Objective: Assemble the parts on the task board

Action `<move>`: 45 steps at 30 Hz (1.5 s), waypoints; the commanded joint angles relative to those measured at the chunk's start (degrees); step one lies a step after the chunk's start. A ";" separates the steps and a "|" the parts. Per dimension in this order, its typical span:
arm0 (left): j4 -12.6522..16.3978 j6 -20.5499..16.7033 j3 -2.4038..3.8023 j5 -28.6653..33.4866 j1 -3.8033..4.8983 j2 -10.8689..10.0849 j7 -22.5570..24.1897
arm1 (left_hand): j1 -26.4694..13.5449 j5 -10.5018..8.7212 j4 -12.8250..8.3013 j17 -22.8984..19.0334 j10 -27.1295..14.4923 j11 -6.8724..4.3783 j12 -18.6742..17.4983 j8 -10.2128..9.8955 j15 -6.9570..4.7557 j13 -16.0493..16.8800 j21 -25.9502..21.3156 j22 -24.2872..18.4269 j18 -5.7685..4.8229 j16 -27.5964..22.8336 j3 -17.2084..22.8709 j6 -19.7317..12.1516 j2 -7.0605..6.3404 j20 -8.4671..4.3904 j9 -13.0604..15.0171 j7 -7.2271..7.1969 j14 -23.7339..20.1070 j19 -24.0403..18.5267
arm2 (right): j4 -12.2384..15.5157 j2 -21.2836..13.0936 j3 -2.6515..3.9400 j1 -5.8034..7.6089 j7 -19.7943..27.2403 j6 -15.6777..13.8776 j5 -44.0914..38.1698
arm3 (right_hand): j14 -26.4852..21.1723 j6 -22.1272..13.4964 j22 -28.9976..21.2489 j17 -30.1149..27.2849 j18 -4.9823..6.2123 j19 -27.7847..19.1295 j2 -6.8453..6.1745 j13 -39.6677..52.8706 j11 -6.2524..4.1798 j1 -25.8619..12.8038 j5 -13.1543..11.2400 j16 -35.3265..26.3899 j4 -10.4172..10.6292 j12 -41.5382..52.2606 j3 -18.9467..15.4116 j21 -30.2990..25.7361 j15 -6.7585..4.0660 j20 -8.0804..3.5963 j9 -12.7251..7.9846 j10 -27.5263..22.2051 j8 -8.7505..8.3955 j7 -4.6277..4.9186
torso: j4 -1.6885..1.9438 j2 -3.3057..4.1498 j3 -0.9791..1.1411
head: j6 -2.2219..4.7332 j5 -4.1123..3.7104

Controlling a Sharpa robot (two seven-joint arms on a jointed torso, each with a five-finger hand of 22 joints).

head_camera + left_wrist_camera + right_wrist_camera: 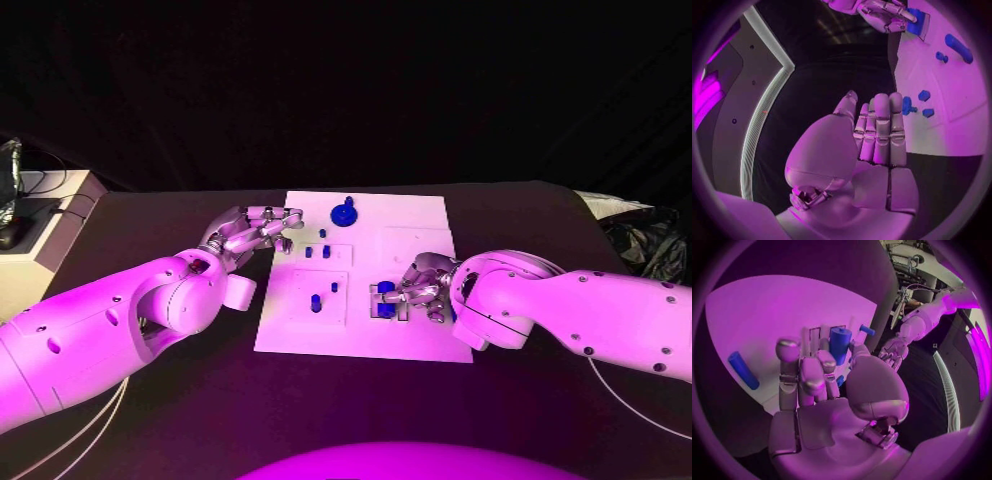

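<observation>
A black table [173, 215] is seen across the middle of the head view, with the white task board [411, 225] lying at its centre. The left arm [101, 325] enters from the lower left of the frame, the right arm [591, 315] from the right edge. The left hand [260, 228] is held at the board's upper-left edge; in the left wrist view its fingers [879, 127] are seen straight and pressed side by side, nothing held. The right hand [421, 290] is placed over the board's lower-right part, fingers curled around a blue cylinder [839, 344] that lies on its side in a recessed holder; contact is judged likely but a firm hold cannot be told. A round blue knob-shaped part [343, 213] is seen at the board's upper middle. A long blue bar [742, 370] lies flat on the board, apart from the cylinder. Small blue pegs [326, 252] are scattered left of centre, with another small blue part [316, 304] in a square recess at the lower left of the board.

Parts are judged light, rigid, smooth plastic, so slipping is likely under a loose pinch; breakage is not expected. The cylinder is best taken at its upper side wall between thumb and fingertips, kept level. The small pegs are best pinched by their sides; the bar is best taken mid-length across its narrow width
</observation>
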 commanded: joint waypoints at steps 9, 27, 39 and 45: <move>0.22 0.94 0.05 -0.02 -0.04 -0.08 0.18 | 0.04 0.25 0.20 0.00 -0.14 0.11 -0.02 -0.12 -0.06 -0.03 -0.20 0.05 -0.02 -0.03 -0.06 -0.01 0.04 -0.04 0.03 0.15 -0.45 0.01 | -1.18 0.53 -0.13 -0.44 0.31 0.61 -0.41 | -0.07 0.40 4.32 -0.17 0.01 2.40 -0.75 -0.60 0.16 -0.85 -9.29 -0.28 -3.65 -0.63 3.66 0.12 0.25 0.03 -0.42 -0.27 -0.26 0.35 | 0.00 0.05 0.01 | -0.05 0.02; 0.10 0.95 0.05 -0.02 -0.04 -0.04 0.12 | 0.04 0.25 0.20 0.00 -0.14 0.11 -0.02 -0.12 -0.06 -0.03 -0.20 0.05 -0.02 -0.03 -0.06 -0.01 0.04 -0.04 0.03 0.15 -0.45 0.01 | -1.63 0.62 -0.14 -0.76 0.52 -0.73 -0.32 | -0.05 0.29 4.32 -0.26 0.10 2.40 -6.83 -1.32 0.31 -2.41 -25.54 -0.38 6.43 -0.72 7.38 0.06 0.33 0.15 -0.42 -0.58 -0.21 0.44 | -0.01 0.01 0.03 | -0.02 -0.15; 0.06 0.94 0.05 -0.02 -0.04 -0.08 0.07 | 0.03 0.24 0.25 -0.04 -0.18 0.13 0.00 -0.14 -0.05 -0.02 -0.33 0.14 -0.01 -0.04 -0.12 -0.12 0.03 -0.03 0.02 0.22 -0.45 0.05 | -0.03 -0.93 -0.14 -1.03 2.25 -2.05 -0.27 | -0.03 0.45 4.39 -0.35 0.06 2.46 -6.56 -1.35 0.21 -2.18 -27.55 -0.40 5.89 -0.39 7.54 0.42 0.27 0.09 -0.34 -0.37 -0.03 0.35 | 0.03 0.01 0.08 | -0.01 0.02; 0.03 0.92 0.05 -0.02 -0.04 -0.12 0.08 | 0.03 0.24 0.25 -0.04 -0.18 0.13 0.00 -0.14 -0.05 -0.02 -0.33 0.14 -0.01 -0.04 -0.12 -0.12 0.03 -0.03 0.02 0.22 -0.45 0.05 | 2.24 -2.92 -0.12 -1.12 3.52 -3.05 -0.27 | -0.02 0.52 4.50 -0.36 0.02 2.54 -6.98 -1.30 0.17 -1.89 -27.59 -0.37 5.85 -0.27 7.54 0.95 0.24 0.05 -0.26 -0.28 0.08 0.30 | -0.03 0.02 0.08 | -0.07 0.11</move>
